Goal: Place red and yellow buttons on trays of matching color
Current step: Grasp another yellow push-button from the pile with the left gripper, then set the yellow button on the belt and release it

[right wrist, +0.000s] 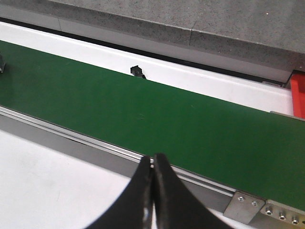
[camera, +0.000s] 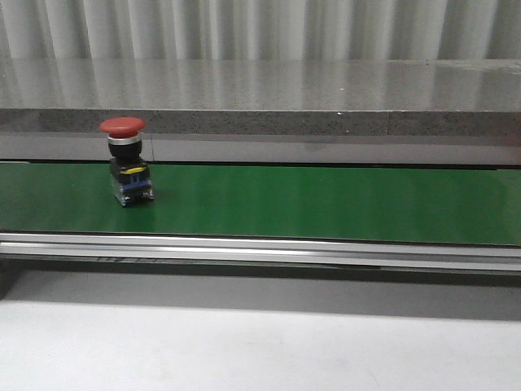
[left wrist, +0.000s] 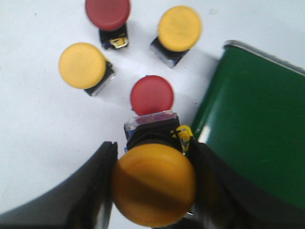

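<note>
Front view: green belt (camera: 326,204) running across the frame, aluminium rail along its near edge, grey stone ledge (camera: 326,98) behind. One red button (camera: 124,160) upright on the belt near its left end, about midway between the near and far edges, red mushroom cap on top, black and clear body below. White tabletop (camera: 244,350) in the foreground. Left wrist view: left pincer (left wrist: 155,183) clamped on a yellow button (left wrist: 154,183), dark fingers (left wrist: 90,191) pressed against either side of the cap, clear base and yellow clip visible just beyond the cap. On the white surface past it, four more buttons standing upright: red one (left wrist: 152,95) nearest, just beside the held button's base; yellow one (left wrist: 82,65), second red one (left wrist: 107,13) and second yellow one (left wrist: 179,28) further out, spaced apart from each other. Rounded end of the green belt beside the held button. Right wrist view: right pincer (right wrist: 152,191) fully closed, fingertips touching, nothing between them, hanging over the belt's near rail. Sliver of a red tray (right wrist: 298,95) at the belt's far edge, mostly cut off by the frame.
</note>
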Action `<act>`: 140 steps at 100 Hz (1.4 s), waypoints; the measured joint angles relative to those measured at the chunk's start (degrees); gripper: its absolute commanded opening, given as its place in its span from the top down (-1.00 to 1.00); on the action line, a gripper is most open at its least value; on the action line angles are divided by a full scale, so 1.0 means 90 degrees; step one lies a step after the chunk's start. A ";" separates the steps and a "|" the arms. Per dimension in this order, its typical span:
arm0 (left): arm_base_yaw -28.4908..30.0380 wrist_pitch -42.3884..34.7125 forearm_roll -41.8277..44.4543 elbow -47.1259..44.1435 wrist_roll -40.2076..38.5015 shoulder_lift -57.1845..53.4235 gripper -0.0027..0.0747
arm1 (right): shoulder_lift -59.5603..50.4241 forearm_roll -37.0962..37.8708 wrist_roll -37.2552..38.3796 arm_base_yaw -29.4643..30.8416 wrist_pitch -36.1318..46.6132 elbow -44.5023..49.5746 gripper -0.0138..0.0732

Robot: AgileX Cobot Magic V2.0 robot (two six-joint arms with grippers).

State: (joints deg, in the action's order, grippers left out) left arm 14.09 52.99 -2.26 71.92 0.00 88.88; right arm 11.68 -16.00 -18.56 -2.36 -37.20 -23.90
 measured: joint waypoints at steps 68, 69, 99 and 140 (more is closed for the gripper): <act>-0.1471 0.0171 -0.0224 0.0000 0.0059 0.0517 -0.53 | 0.0000 0.0000 0.0000 0.0000 0.0000 0.0000 0.83; -0.1471 0.0153 -0.0233 0.0000 0.0059 0.0517 -0.55 | 0.0000 0.0000 0.0000 0.0000 0.0000 0.0000 0.83; -0.1903 -0.0650 -0.0327 -0.0165 0.0165 -0.0175 -0.26 | 0.0000 0.0000 0.0000 0.0000 0.0000 0.0000 0.83; -0.3009 -0.2605 -0.0304 -0.2274 0.0208 -0.3132 0.98 | 0.0000 0.0000 0.0000 0.0000 0.0000 0.0000 0.83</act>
State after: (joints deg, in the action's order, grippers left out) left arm -12.99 29.55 -5.00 51.45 1.87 60.70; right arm 11.68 -16.00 -18.56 -2.36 -37.20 -23.90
